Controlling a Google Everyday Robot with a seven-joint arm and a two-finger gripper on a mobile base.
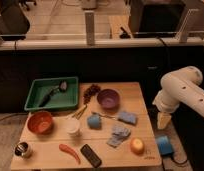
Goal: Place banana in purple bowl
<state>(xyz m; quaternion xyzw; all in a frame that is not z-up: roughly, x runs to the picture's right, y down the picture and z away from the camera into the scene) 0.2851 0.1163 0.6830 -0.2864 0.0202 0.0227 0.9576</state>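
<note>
The banana [80, 111] is a slim pale-yellow fruit lying on the wooden table [50, 160], just left of and below the purple bowl. The purple bowl [108, 98] stands upright near the table's back middle and looks empty. My gripper [163, 121] hangs from the white arm [182, 92] off the table's right edge. It points down, well to the right of the bowl and banana, and holds nothing that I can see.
A green tray [51, 94] with utensils sits back left, with dark grapes [91, 91] beside the purple bowl. Also here are an orange-red bowl [40, 122], white cup [72, 127], blue cup [94, 121], blue cloths [127, 117], round yellow-orange fruit [137, 145], red pepper [69, 151], black phone [90, 155] and metal can [23, 149]. A blue object [164, 145] lies under the gripper.
</note>
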